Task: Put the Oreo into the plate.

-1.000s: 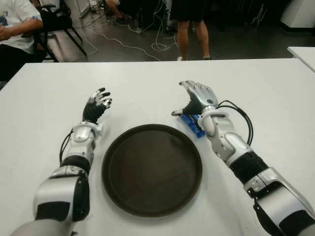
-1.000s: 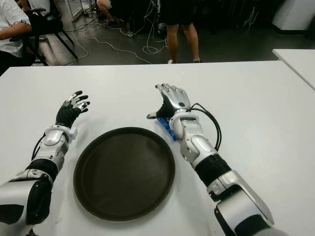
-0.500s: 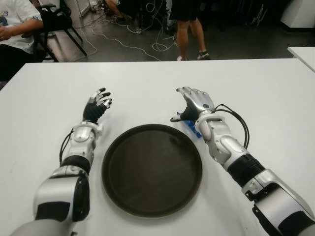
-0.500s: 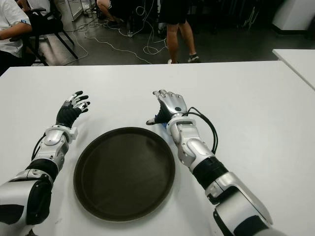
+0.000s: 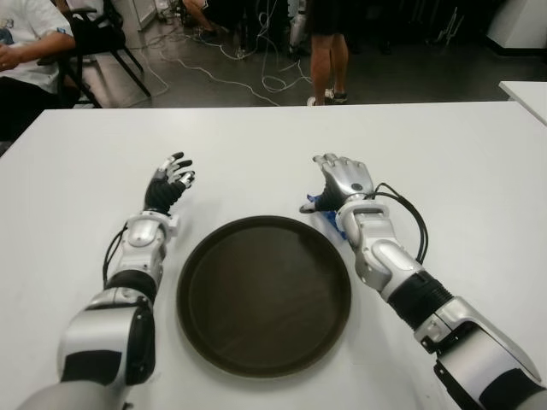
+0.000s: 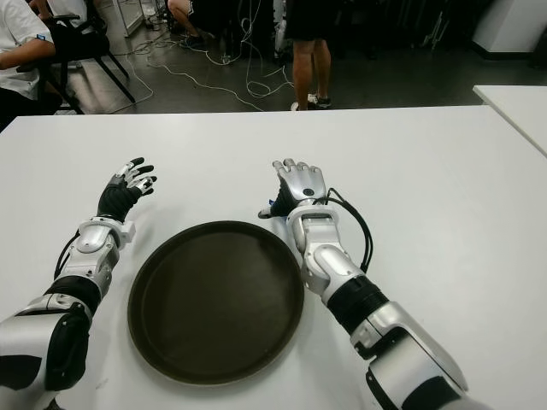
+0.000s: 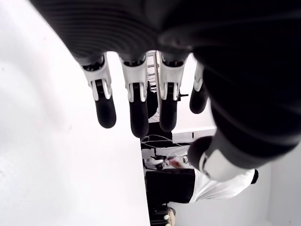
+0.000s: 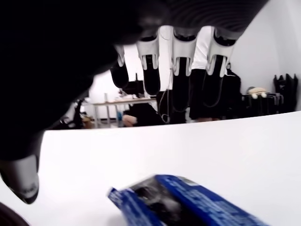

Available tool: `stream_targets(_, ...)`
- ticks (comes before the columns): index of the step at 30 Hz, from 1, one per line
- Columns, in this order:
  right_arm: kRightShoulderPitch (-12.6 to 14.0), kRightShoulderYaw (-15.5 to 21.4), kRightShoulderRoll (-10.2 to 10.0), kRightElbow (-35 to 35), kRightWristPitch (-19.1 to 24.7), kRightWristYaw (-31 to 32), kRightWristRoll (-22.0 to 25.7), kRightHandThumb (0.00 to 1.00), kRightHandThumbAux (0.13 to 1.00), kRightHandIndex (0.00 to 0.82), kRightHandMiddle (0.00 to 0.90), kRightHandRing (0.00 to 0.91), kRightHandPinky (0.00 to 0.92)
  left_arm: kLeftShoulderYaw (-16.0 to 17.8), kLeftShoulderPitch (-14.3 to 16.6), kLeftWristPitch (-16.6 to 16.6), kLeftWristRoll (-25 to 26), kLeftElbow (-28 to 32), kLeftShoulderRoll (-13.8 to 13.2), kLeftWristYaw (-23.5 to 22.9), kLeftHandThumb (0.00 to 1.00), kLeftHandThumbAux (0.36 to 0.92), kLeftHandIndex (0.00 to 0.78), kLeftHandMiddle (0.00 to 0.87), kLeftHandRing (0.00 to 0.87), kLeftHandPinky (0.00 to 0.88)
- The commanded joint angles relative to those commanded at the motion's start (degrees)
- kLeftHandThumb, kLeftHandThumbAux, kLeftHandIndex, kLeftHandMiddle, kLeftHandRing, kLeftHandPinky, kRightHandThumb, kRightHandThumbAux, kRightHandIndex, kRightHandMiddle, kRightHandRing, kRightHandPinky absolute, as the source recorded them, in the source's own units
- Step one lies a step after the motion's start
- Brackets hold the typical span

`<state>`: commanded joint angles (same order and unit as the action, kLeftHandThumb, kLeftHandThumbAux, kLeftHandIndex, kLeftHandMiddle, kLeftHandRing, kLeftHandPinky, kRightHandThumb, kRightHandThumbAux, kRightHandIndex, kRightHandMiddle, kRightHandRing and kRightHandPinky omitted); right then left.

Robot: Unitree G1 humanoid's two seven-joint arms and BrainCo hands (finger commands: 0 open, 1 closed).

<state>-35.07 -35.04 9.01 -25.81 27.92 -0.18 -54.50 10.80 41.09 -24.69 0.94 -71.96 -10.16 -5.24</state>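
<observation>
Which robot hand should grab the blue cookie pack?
The right hand: it is open right over the Oreo pack, by the plate. The left hand shows open across the plate.

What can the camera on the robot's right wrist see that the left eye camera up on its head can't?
Only the right wrist view shows the undersides of the right hand's fingers, spread above the blue Oreo pack and not touching it.

Only the left eye view shows the whole dark plate, with nothing on it, the left hand open on the plate's left, and a person's legs beyond the table.

Both show the white table, the right hand and some of the blue pack.
</observation>
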Motion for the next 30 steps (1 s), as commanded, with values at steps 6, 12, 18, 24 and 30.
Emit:
stream_targets(6, -0.5, -0.7, -0.3, -0.8, 2.2, 0.9, -0.9, 0.0, 0.579, 0.114, 0.159, 0.198, 0.238, 0.0, -0.1, -0.1, 0.0, 0.0, -0.1, -0.2, 0.142, 0.686, 0.104, 0.177, 0.178, 0.189)
stream_targets(12, -0.6, -0.7, -0.1, 0.3, 5.5, 1.7, -2.4, 0.0, 0.588, 0.103, 0.152, 0.196, 0.257, 0.5, 0.0, 0.3, 0.6, 0.0, -0.2, -0.7, 0.147, 0.683, 0.1, 0.179, 0.181, 0.193)
stream_targets(18, 0.0, -0.1, 1.1, 2.8, 8.1, 2.4, -3.7, 0.0, 0.585, 0.097, 0.141, 0.183, 0.238, 0.3, 0.1, 0.3, 0.2, -0.2, -0.5, -0.7, 0.159, 0.694, 0.109, 0.183, 0.185, 0.199)
stream_targets(24, 0.4, 1.1, 2.0, 4.1, 10.3, 2.4, -4.3, 0.0, 0.588, 0.096, 0.137, 0.183, 0.245, -0.1, 0.1, 0.3, -0.2, -0.3, -0.9, -0.9, 0.145, 0.689, 0.105, 0.181, 0.185, 0.192)
stream_targets(30, 1.3, 1.6, 3.2, 5.4, 11.2, 2.8, -4.2, 0.0, 0.59, 0.09, 0.13, 0.183, 0.249, 0.0, 0.1, 0.5, 0.0, -0.2, -0.8, -1.1, 0.143, 0.692, 0.095, 0.173, 0.177, 0.185)
